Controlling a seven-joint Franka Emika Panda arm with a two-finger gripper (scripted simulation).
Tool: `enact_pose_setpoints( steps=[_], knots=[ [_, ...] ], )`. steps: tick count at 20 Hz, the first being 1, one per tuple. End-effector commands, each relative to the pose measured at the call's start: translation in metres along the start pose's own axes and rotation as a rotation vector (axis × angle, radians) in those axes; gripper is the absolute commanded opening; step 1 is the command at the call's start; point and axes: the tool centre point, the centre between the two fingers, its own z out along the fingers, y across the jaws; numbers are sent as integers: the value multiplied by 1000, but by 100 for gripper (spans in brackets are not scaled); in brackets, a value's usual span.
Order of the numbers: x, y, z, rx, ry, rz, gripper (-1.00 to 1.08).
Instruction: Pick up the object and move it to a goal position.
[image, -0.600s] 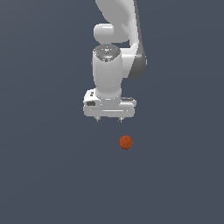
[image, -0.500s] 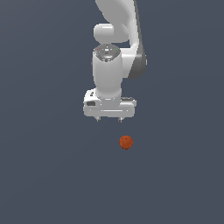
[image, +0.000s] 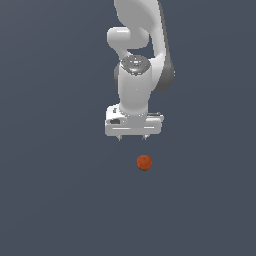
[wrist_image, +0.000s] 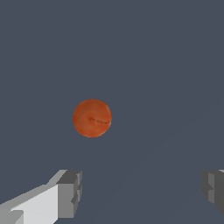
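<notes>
The tool has shifted to the right in half a second, with the ball (image: 144, 162) unmoved on the grey desk (image: 55, 200). The ball lies nearest, apart from the tool's wide-spread, empty fingers (wrist_image: 69, 193); behind rises the white arm (image: 135, 85).

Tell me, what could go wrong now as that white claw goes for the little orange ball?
1. The ball is round and sits alone on the flat grey floor, so a nudge from one finger could probably send it rolling away.
2. In the wrist view the ball lies off-centre, nearer one finger than the other; the open gripper may need to shift sideways before descending, or it could land on the ball.
3. The ball is much narrower than the open jaws, so an inexact squeeze might squirt it out.
</notes>
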Motion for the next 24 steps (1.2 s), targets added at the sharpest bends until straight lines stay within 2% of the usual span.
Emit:
enact_pose_setpoints(
  steps=[1, 9, 24],
  knots=[
    [0, 1, 0, -1, 0, 1, 100],
    [10, -11, 17, 1, -10, 24, 100],
    [37, -54, 80, 0, -45, 104, 100]
  ],
)
